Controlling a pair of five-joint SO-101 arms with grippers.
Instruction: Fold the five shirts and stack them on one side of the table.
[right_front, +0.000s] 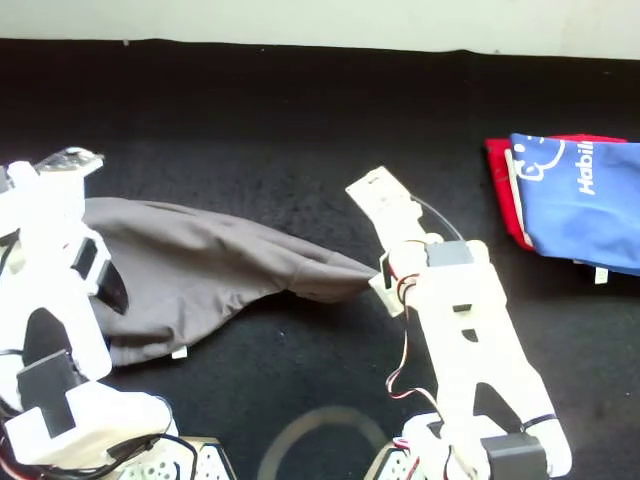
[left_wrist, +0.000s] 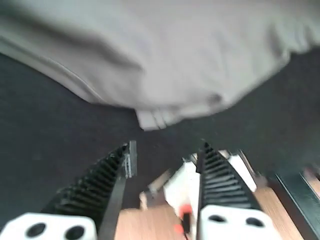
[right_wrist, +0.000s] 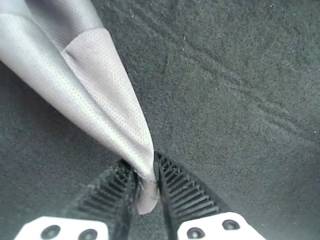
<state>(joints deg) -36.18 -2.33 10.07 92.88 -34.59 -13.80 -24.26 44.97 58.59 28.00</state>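
Jaws, right: pressed together on a pinched corner of the grey shirt (right_wrist: 90, 85), which leaves my right gripper (right_wrist: 145, 174) as a taut fold and widens away from the tips. Jaws, left: standing apart with nothing between them. My left gripper (left_wrist: 167, 149) hangs just short of the shirt's hem, and a small pale tab (left_wrist: 155, 119) on that hem is the part nearest the tips. Edges and room: in the high view the grey shirt (right_front: 200, 270) spans from my right gripper (right_front: 378, 275) across to my left arm (right_front: 50, 300), bunched and drawn to a point at the held end. Bare black table cover (right_front: 250, 110) lies open beyond both pairs of jaws as far as the far edge. Well apart from the right jaws, on their outer side, a folded blue shirt (right_front: 590, 200) lies on top of a red shirt (right_front: 503, 185). Pose: my right arm (right_front: 470, 340) reaches forward, low over the cover. My left arm stands over the shirt's other end. Surface: dark felt-like cover with faint creases and a pale ring mark (right_front: 320, 435) between the arm bases. Room: a light wall strip (right_front: 300, 20) runs past the far edge.
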